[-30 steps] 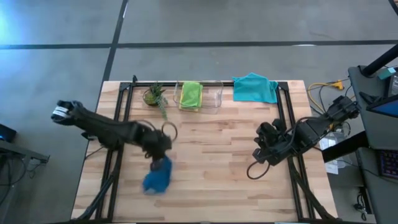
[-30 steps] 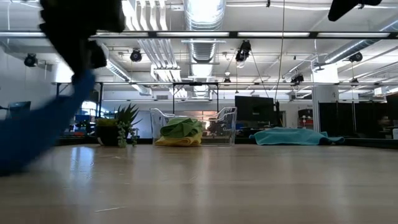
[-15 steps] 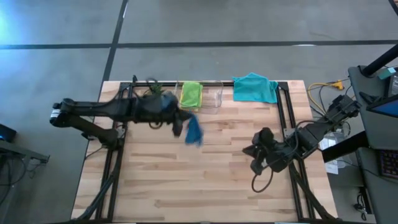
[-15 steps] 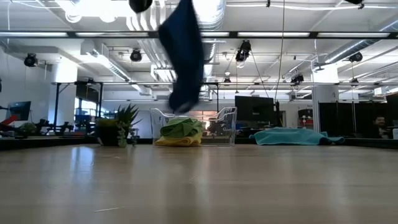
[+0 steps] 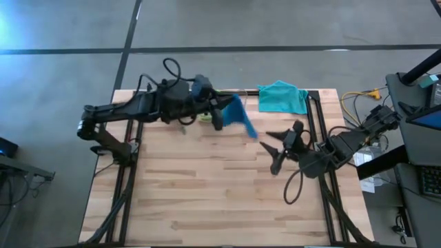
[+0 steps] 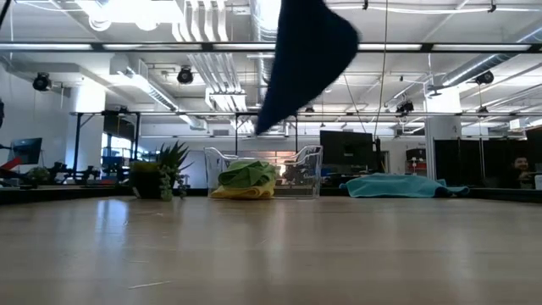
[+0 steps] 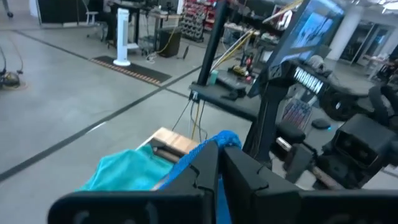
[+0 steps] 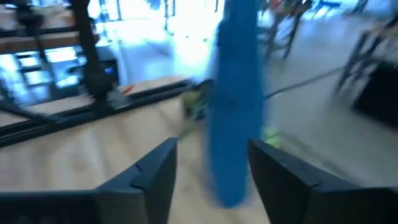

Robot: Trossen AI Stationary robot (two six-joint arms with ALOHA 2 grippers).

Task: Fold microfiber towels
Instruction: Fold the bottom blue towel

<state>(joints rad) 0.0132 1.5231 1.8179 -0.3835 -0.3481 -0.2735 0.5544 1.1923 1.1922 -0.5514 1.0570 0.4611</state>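
Left gripper [image 5: 219, 117] pinches the dark blue towel [image 5: 238, 116], suspended above the table [image 5: 207, 186] near the clear bin [image 6: 309, 161]. Right gripper [image 5: 274, 147], fingers spread, faces the towel.

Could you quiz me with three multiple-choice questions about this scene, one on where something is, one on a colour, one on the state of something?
1. Where is the teal towel?
A. At the table's far edge, right of the bin
B. Inside the bin
C. Hanging from the right tool

2. What colour is the towel that hangs in the air?
A. Yellow
B. Dark blue
C. Lime green

3. How is the right tool?
A. Shut on a towel
B. Open, holding nothing
C. Shut, holding nothing

Answers:
1. A: in the high view it lies flat on the wood beside the bin.
2. B: the towel in the left tool, held above the table, is dark blue.
3. B: its fingers stand apart, facing the hanging towel, nothing between them.
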